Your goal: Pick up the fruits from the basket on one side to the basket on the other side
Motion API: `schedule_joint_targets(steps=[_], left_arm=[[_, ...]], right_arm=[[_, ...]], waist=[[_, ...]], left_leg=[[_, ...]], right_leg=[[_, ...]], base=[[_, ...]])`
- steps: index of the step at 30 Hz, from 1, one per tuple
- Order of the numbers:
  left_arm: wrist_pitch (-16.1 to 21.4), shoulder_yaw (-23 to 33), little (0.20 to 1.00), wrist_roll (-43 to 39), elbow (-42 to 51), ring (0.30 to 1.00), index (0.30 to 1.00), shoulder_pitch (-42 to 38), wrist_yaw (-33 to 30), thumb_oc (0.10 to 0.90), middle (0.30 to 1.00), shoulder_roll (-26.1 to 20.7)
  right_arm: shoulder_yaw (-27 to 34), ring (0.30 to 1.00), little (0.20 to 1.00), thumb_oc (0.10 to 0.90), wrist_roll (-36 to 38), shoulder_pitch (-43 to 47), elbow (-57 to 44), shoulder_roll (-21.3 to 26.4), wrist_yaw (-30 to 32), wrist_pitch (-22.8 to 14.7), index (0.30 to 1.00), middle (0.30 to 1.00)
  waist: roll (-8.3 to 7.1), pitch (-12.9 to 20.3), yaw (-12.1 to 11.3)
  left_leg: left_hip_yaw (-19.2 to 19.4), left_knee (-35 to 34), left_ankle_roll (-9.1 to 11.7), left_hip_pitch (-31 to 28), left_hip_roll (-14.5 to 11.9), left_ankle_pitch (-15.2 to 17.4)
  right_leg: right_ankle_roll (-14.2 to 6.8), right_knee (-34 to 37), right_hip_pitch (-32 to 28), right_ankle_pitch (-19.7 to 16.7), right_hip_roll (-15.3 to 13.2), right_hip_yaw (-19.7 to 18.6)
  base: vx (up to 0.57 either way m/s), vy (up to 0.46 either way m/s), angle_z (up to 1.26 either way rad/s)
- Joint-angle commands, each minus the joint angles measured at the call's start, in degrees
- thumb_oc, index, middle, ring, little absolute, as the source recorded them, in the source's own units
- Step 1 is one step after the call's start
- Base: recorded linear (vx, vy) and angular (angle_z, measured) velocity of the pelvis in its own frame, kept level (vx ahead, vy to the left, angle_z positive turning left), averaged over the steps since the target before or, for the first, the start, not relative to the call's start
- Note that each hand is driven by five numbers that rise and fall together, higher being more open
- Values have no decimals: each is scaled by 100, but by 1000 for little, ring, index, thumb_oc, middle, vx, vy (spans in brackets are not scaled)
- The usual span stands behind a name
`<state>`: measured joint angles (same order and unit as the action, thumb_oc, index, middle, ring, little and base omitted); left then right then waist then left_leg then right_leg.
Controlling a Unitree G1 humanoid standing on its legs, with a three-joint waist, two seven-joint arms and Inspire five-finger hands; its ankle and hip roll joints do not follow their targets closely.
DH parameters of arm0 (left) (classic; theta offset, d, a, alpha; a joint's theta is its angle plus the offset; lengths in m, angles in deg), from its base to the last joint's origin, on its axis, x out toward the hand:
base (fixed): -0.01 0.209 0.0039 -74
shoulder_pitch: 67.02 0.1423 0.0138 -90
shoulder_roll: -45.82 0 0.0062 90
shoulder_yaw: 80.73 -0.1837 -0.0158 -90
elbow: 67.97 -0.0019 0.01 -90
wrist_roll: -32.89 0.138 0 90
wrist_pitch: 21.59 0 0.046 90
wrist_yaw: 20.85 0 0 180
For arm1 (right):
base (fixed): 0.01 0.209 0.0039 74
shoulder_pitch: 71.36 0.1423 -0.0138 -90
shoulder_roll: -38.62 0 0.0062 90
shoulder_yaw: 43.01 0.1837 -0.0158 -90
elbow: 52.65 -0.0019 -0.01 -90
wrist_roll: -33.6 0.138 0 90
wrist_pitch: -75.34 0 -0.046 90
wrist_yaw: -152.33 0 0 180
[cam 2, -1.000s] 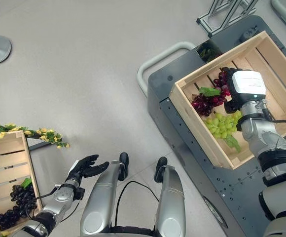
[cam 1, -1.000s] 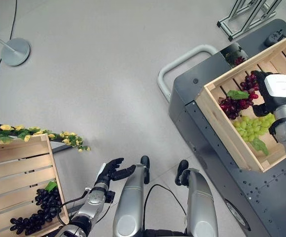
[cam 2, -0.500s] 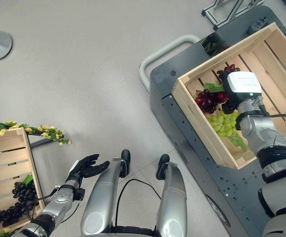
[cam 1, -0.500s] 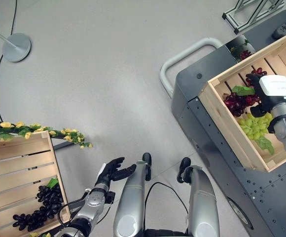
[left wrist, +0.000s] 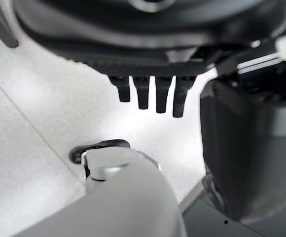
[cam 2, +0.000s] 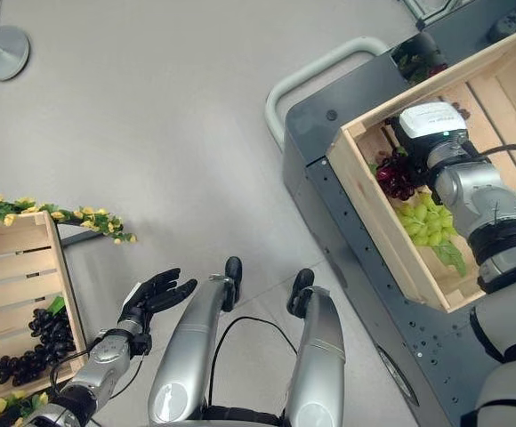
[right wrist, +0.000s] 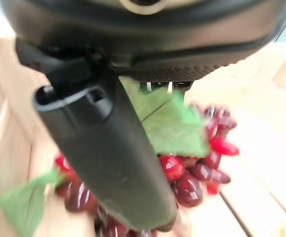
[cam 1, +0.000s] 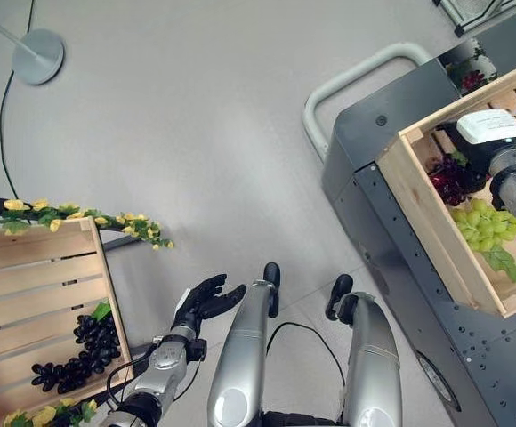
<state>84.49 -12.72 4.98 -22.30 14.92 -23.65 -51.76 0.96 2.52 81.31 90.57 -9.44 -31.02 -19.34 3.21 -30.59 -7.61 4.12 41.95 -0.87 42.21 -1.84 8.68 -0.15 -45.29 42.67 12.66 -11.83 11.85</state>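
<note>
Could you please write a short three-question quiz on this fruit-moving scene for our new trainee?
1. True or false: the left hand is holding fruit.
2. Which bunch does the right hand reach for in the wooden crate on the grey cart? A) green grapes B) red grapes with a green leaf C) black grapes
3. Fill in: the black grapes lie in the slatted wooden crate edged with yellow ____.

Key: 1 false; 2 B; 3 flowers.

Right hand: my right hand [cam 2: 425, 133] has sunk lower into the right crate [cam 2: 358, 200], onto the red grapes [cam 2: 395, 175].
Red grapes: more of the bunch now sits hidden under my hand.
Head camera: it has swung.
</note>
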Motion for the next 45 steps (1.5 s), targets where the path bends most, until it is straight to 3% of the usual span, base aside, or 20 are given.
schedule_joint_targets(steps=[1, 6, 17, 18, 19, 22, 25, 27, 36, 42, 45], left_arm=[[531, 69, 900, -221, 401, 900, 900, 328, 76, 800, 900, -309], [535, 68, 900, -184, 512, 900, 900, 329, 93, 800, 900, -346], [576, 66, 900, -258, 639, 900, 900, 278, 17, 800, 900, -371], [559, 69, 900, -287, 684, 900, 900, 277, 8, 800, 900, -372], [550, 63, 900, -322, 710, 900, 900, 270, 7, 800, 900, -380], [591, 94, 900, -392, 724, 900, 900, 308, -4, 800, 900, -347], [739, 123, 900, -393, 739, 900, 900, 419, -36, 800, 900, -272], [720, 57, 900, -349, 816, 900, 900, 425, -158, 800, 900, -287], [691, 99, 900, -665, 588, 900, 900, 419, -130, 800, 900, -214], [646, 194, 900, -432, 408, 900, 900, 431, -129, 800, 900, -213], [675, 206, 900, -167, 259, 900, 900, 476, -134, 800, 900, -188]], right_arm=[[-295, 900, 900, 800, 215, 548, 190, 459, -498, 197, 900, 900], [-261, 900, 900, 800, 466, 370, 483, 415, -995, 198, 900, 900], [25, 900, 900, 800, 728, 179, 750, 331, -918, 60, 900, 900], [77, 672, 672, 648, 849, 130, 729, 319, -830, 15, 672, 672], [103, 300, 300, 400, 1027, 112, 708, 311, -685, -11, 300, 300], [459, 300, 300, 400, 1511, -37, 396, 306, 348, 4, 300, 300], [924, 300, 300, 400, 998, -290, 183, 262, 1544, -77, 300, 300], [1097, 300, 300, 400, 960, -374, 99, 286, 1870, -2, 300, 300], [1220, 300, 300, 400, 655, -495, 68, 266, 2071, -46, 300, 300], [1248, 300, 300, 400, 751, -508, 30, 292, 2060, -38, 300, 300], [1440, 300, 300, 400, 921, -680, -16, 276, 2159, -137, 300, 300]], waist=[[168, 79, -53], [184, 79, -75], [215, 79, -58], [231, 79, -50], [243, 79, -43], [249, 79, 1], [242, 79, 35], [223, 79, 50], [128, 79, 83], [40, 79, 67], [-46, 88, 88]], left_leg=[[7, -24, -145, -32, 153, 42], [-3, -41, -141, 23, 172, 39], [25, -50, -139, 202, 161, -7], [35, -89, -134, 227, 158, -27], [34, -93, -131, 259, 158, -40], [47, -54, -120, 283, 145, -22], [46, -18, -137, 286, 135, 27], [44, -7, -138, 258, 132, 44], [80, -43, -165, -172, 94, 113], [140, -98, -183, -544, 51, 156], [174, -253, -165, -996, -10, 180]], right_leg=[[40, 3, -97, -405, -50, 195], [39, 38, -31, -444, -51, 197], [23, 93, 176, -553, -53, 187], [29, 87, 225, -558, -45, 191], [31, 80, 266, -568, -38, 182], [49, 36, 301, -547, -23, 164], [46, 16, 290, -513, 15, 157], [28, 24, 240, -508, 29, 172], [35, 36, -201, -424, 17, 201], [16, 115, -577, -411, -53, 240], [-21, 275, -987, -418, -83, 203]], base=[[-6, -9, 6], [-1, -2, 1], [0, 0, 0], [0, 0, 0], [0, 0, 0], [0, 0, 0], [-20, 56, -2], [-14, 34, -3], [-6, 30, -1], [1, 25, -1], [24, 66, -6]])
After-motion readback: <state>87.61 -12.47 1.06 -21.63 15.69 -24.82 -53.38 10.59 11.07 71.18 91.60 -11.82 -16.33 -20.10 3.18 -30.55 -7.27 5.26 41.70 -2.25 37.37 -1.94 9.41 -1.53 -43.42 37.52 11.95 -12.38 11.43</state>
